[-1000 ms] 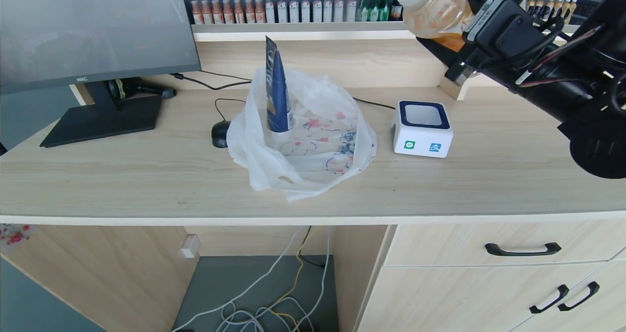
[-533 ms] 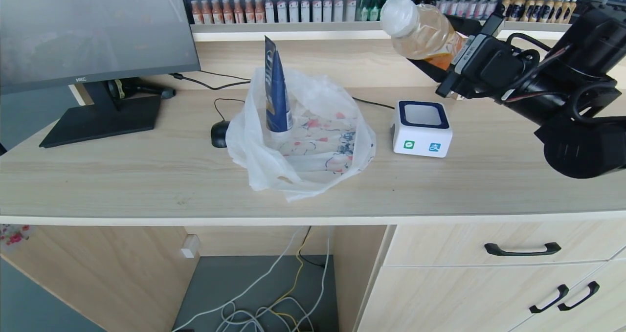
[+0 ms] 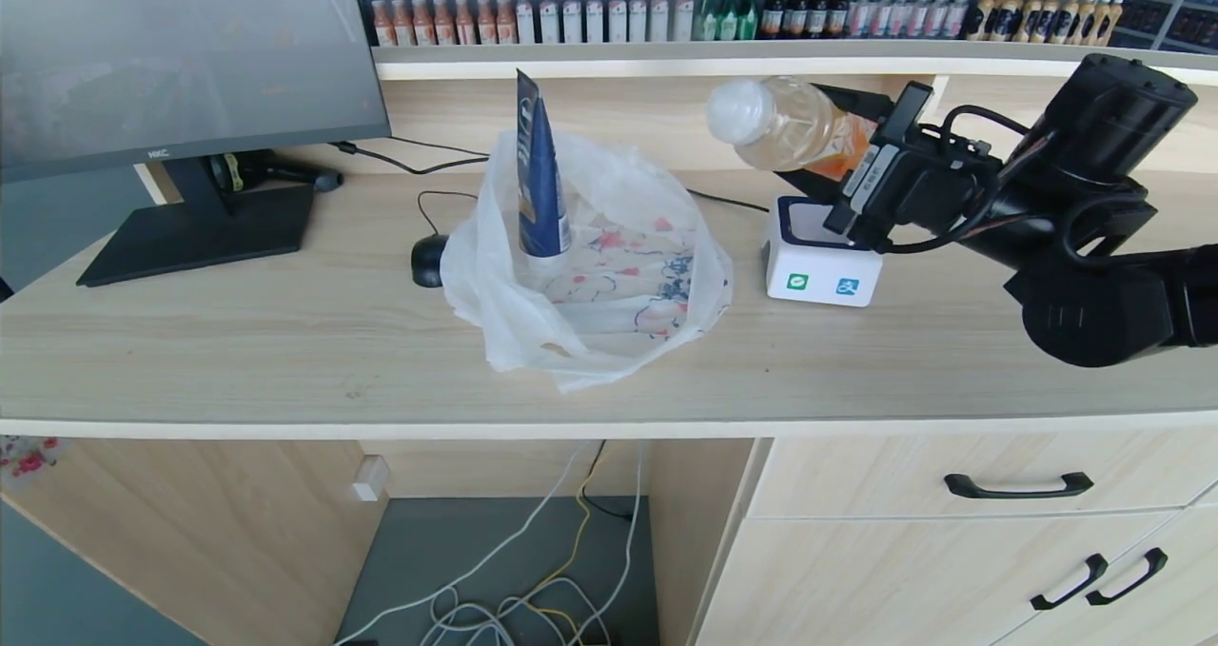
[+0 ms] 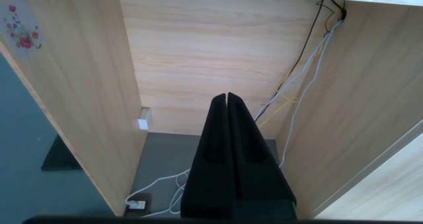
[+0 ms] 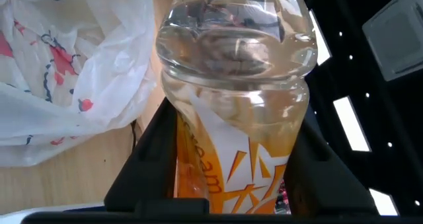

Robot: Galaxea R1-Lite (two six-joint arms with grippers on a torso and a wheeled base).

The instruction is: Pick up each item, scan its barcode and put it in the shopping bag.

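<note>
Right hand [image 3: 824, 144] pinches a clear bottle of orange drink [image 3: 773, 121] around its labelled lower half; the bottle lies nearly level in the air, white cap toward the shopping bag [image 3: 609, 284], its body just above the white barcode scanner [image 3: 823, 267] on the counter [image 3: 285, 342]. Left hand [image 4: 228, 151] hangs below the counter beside loose cables, fingers pressed together, holding nothing. A blue tube [image 3: 540, 180] stands upright in the bag. Judgement: scan step in hand. Barcode position on the label cannot be read. Next move likely calls for facing the label to the scanner window, then carrying the bottle over the bag mouth and lowering it clear of the tube.
</note>
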